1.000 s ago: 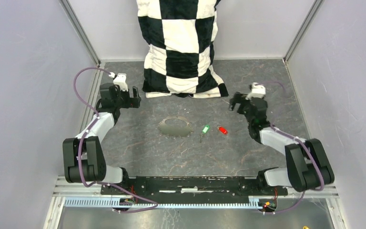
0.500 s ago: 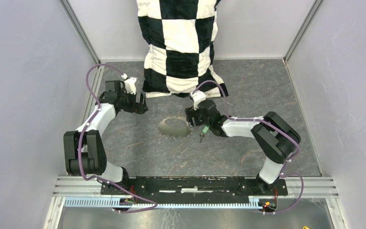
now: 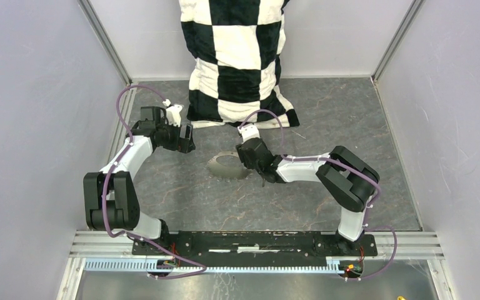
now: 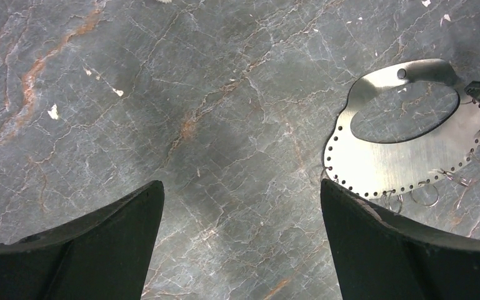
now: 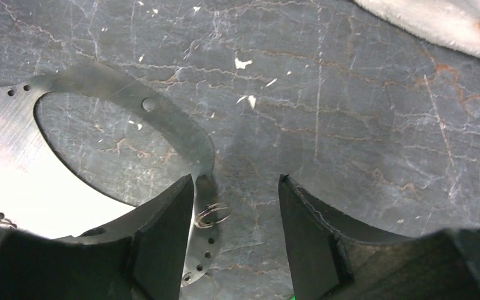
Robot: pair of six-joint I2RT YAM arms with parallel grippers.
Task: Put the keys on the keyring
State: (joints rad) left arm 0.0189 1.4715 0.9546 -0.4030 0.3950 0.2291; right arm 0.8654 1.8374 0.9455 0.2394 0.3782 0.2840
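Note:
The keyring [image 3: 225, 167] is a flat silvery metal oval with a big hole, edge perforations and small wire rings, lying mid-table. It shows in the left wrist view [image 4: 400, 156] and the right wrist view [image 5: 12, 181]. My right gripper [image 3: 247, 164] is open at the keyring's right end; in its wrist view [image 5: 236, 187] one finger overlaps the keyring's narrow band beside a small wire ring [image 5: 212, 214]. A green sliver [image 5: 294, 297], likely the green key, shows at the bottom edge. The red key is hidden. My left gripper [image 3: 186, 139] is open and empty [image 4: 242, 190], left of the keyring and apart from it.
A black-and-white checkered blanket [image 3: 237, 62] hangs at the back and spreads onto the table just behind the keyring; its edge shows in the right wrist view [image 5: 437, 25]. Grey walls close in left and right. The right forearm [image 3: 300, 167] lies across the middle of the table.
My right arm swung from the right side across to the keyring's right end, covering both keys. My left gripper moved a little right, toward the keyring.

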